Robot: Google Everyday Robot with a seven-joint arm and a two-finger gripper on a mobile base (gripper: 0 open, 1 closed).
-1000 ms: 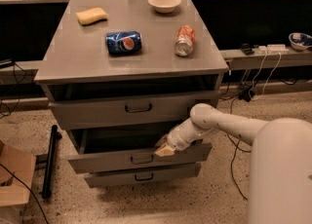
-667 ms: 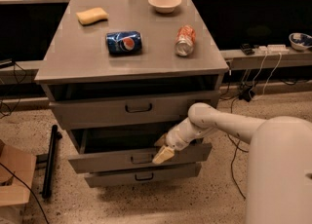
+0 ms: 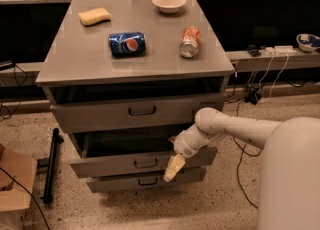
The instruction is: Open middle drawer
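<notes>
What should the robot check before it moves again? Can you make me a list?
1. The middle drawer is pulled out: ok, its front sticks out beyond the top drawer.
2. The hand is on the handle: not ok, it hangs just right of it, in front of the drawer's front.
3. The hand touches the drawer: cannot tell.
4. The blue can and orange can are back from the front edge: ok, both lie on their sides.
5. The black pole is out of the way: ok, it lies on the floor to the left.
</notes>
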